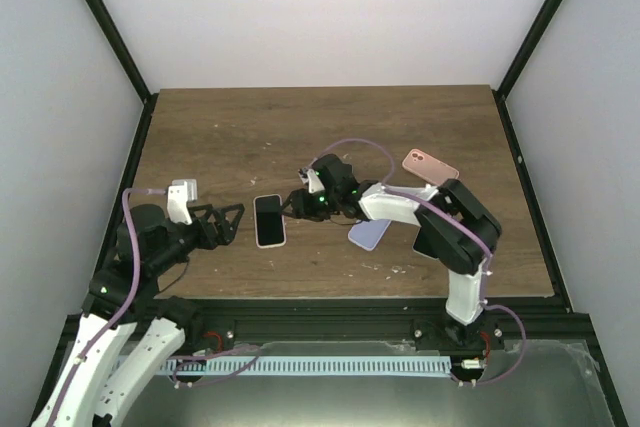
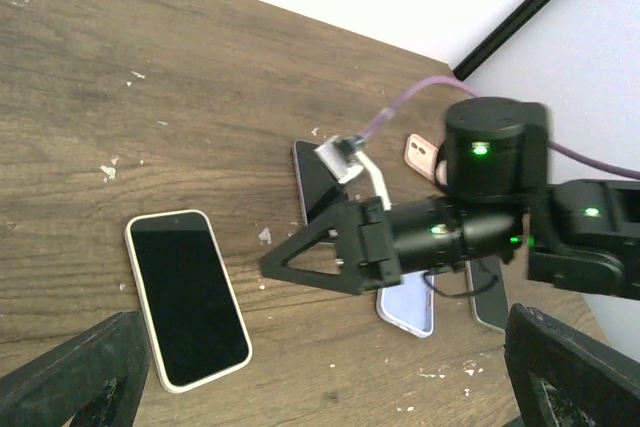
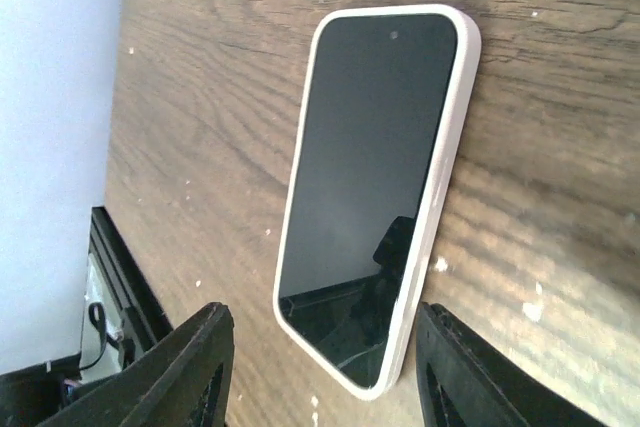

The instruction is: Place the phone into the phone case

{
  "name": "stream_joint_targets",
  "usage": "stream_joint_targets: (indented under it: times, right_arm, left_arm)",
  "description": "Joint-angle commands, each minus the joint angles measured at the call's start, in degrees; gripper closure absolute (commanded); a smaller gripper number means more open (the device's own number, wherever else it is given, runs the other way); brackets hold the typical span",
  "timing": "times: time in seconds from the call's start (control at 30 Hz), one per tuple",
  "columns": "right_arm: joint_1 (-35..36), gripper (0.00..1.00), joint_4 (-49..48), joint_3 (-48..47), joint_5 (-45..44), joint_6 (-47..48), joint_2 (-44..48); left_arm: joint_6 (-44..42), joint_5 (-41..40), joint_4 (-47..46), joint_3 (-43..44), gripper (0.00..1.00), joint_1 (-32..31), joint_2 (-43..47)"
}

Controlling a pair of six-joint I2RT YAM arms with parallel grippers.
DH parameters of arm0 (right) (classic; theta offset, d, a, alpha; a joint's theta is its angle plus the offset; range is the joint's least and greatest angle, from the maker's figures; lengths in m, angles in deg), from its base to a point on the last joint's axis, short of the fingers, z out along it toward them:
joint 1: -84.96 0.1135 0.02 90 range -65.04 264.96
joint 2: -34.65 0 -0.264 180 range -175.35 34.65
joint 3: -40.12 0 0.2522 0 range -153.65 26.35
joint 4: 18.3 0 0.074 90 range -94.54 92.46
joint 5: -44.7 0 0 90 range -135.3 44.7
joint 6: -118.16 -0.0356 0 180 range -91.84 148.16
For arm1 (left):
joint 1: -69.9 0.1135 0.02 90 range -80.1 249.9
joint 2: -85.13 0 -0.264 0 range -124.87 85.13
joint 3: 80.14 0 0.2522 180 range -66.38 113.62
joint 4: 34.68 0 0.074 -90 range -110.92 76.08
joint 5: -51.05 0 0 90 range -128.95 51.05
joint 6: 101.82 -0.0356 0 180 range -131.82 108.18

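Note:
A phone (image 1: 268,220) with a black screen and a cream-white rim lies face up on the wooden table, between my two grippers. It also shows in the left wrist view (image 2: 188,299) and the right wrist view (image 3: 375,177). A lavender phone case (image 1: 370,235) lies open side up under my right arm, also in the left wrist view (image 2: 408,312). My left gripper (image 1: 232,222) is open and empty just left of the phone. My right gripper (image 1: 295,205) is open and empty, low at the phone's right edge; its fingers (image 3: 185,367) point toward the phone.
A pink phone (image 1: 430,165) lies behind the right arm, also in the left wrist view (image 2: 422,155). A dark phone (image 2: 318,182) lies under the right wrist. Another dark slab (image 1: 425,242) lies beside the lavender case. Black frame posts border the table (image 1: 250,127).

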Motion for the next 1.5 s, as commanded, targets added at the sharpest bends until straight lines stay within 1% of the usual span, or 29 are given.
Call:
stream_joint_targets:
  times: [0.0, 0.23, 0.43, 0.53, 0.63, 0.73, 0.87, 0.9, 1.0, 1.2, 1.33, 1.47]
  right_arm:
    - [-0.4, 0.49, 0.2, 4.5, -4.3, -2.7, 7.7]
    - [-0.9, 0.48, 10.5, 9.0, -15.1, -4.1, 17.4]
    - [-2.3, 0.43, 24.5, 12.0, -32.2, -4.8, 26.9]
    - [-5.5, 0.45, 29.6, 14.8, -37.8, -6.7, 32.0]
    - [-9.3, 0.50, 30.7, 18.5, -39.3, -7.7, 35.8]
    - [-11.1, 0.59, 30.1, 21.4, -40.5, -8.4, 38.0]
    - [-11.4, 0.69, 28.5, 22.8, -39.7, -8.5, 36.7]
    - [-11.4, 0.70, 27.7, 22.9, -39.3, -8.5, 36.1]
    - [-11.4, 0.71, 24.8, 23.7, -37.4, -8.4, 33.6]
    - [-11.4, 0.71, 24.2, 23.8, -36.9, -11.0, 28.8]
    - [-11.4, 0.72, 25.2, 24.0, -38.2, -13.0, 27.8]
    - [-11.4, 0.72, 24.7, 24.7, -38.7, -13.0, 27.6]
  left_arm:
    - [0.6, 0.1, -1.5, -1.0, 0.02, -0.2, 0.0]
    - [0.5, 0.6, -2.0, -1.4, 0.02, -0.2, -0.8]
    - [0.3, 0.3, -2.0, -1.7, 0.02, -0.2, -0.9]
    - [0.2, 0.3, -2.2, -1.8, 0.02, -0.2, -1.1]
    - [0.2, 0.4, -2.2, -2.0, 0.02, -0.2, -1.2]
    - [0.3, 0.4, -2.2, -2.2, 0.03, -0.2, -1.0]
    - [0.3, 0.4, -2.2, -2.2, 0.03, -0.2, -0.9]
    - [0.3, 0.4, -2.1, -2.3, 0.03, -0.2, -0.8]
    - [0.3, 0.3, -2.1, -2.2, 0.03, -0.2, -0.7]
    - [0.4, 0.2, -1.9, -2.4, 0.03, -0.2, -0.1]
    - [0.3, 0.3, -2.1, -2.5, 0.03, -0.2, 0.0]
    - [0.3, 0.3, -2.2, -2.6, 0.03, -0.2, 0.0]
